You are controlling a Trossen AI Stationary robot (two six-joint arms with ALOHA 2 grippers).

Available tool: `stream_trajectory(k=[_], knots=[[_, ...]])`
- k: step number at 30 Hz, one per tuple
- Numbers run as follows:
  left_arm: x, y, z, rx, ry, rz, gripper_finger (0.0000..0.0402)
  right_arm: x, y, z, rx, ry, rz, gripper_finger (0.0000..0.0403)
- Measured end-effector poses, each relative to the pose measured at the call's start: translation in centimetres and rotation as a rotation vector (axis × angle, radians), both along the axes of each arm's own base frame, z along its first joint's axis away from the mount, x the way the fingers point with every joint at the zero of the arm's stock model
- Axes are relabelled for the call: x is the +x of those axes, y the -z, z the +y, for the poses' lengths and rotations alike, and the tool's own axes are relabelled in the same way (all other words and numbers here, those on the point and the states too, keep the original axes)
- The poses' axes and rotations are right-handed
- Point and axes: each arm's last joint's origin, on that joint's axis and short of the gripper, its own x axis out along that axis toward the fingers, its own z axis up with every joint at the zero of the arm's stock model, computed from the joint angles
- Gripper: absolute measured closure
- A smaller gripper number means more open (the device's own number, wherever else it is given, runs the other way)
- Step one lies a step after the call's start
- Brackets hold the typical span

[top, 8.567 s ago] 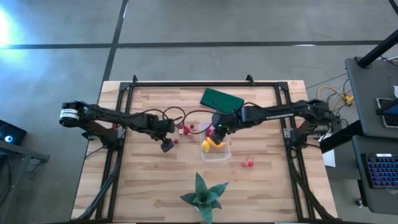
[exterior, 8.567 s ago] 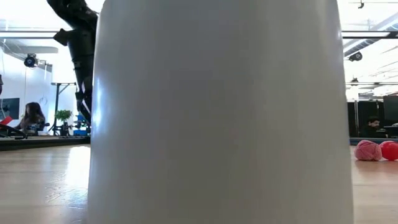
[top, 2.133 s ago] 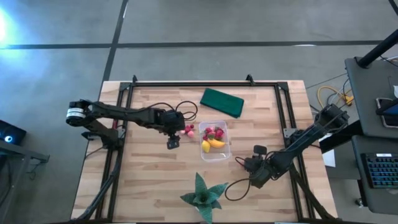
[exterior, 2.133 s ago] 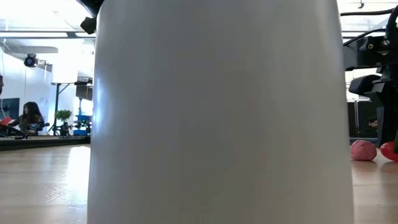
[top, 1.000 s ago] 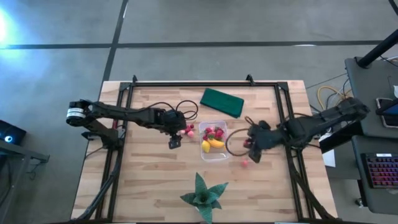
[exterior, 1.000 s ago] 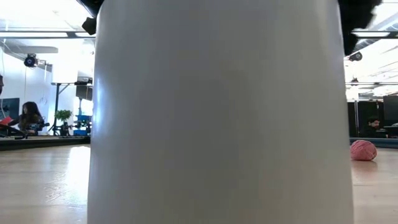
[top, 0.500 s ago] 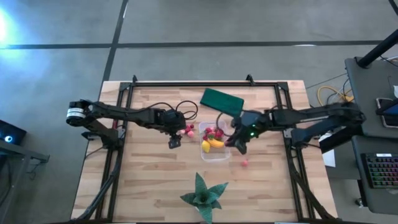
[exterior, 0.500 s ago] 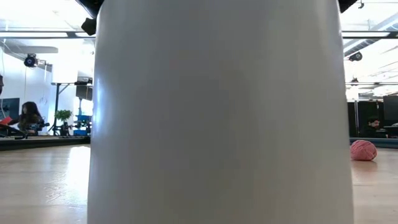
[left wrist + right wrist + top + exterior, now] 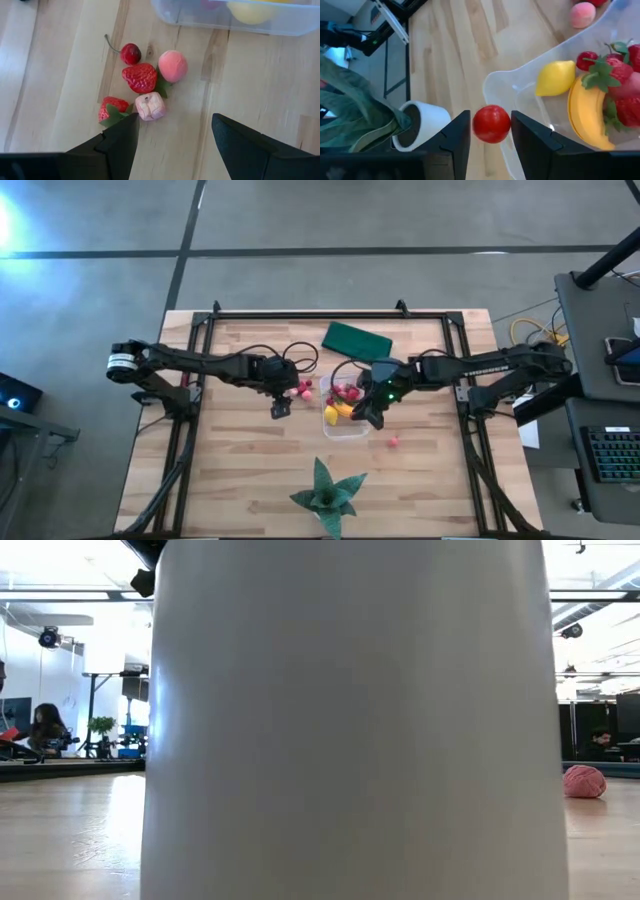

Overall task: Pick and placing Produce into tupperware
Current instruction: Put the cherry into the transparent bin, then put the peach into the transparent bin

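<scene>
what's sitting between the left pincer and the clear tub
A cluster of loose fruit: two strawberries, a cherry, a peach and a pink piece, seen in the left wrist view before the tub.

Banana (image 9: 587, 120) and lemon (image 9: 555, 78) inside tupperware (image 9: 346, 426), berries (image 9: 145, 86) just left.

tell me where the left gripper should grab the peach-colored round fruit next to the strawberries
Grip the peach-colored round fruit across its widest middle, coming straight down. Probably set one finger on its bare side toward the tupperware and the other on the opposite side, though a strawberry touches it there. The left gripper is open above the cluster.
</scene>
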Motion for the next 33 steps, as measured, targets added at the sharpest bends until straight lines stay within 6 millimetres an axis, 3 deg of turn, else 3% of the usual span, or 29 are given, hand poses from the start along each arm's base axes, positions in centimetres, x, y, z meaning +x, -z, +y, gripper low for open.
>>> stream_trajectory(k=[9, 14, 19, 33], knots=[[-0.1, 0.1, 0.0, -0.002, 0.001, 0.013, 0.0166, 0.0, 0.1, -0.3, -0.005, 0.052, 0.018, 0.0192], [-0.4, 0.2, 0.0, -0.006, 0.002, 0.044, 0.0166, -2.0, -0.1, 0.0, -0.041, 0.065, 0.136, 0.0158], [-0.4, 0.2, 0.0, -0.001, 0.013, 0.047, 0.0166, -4.7, -0.4, 1.1, -0.169, 0.123, 0.269, 0.0152], [-0.2, 1.3, 0.0, 0.104, 0.181, -0.013, 0.0166, -9.2, -1.9, 3.4, -0.413, 0.387, 0.304, 0.0163]])
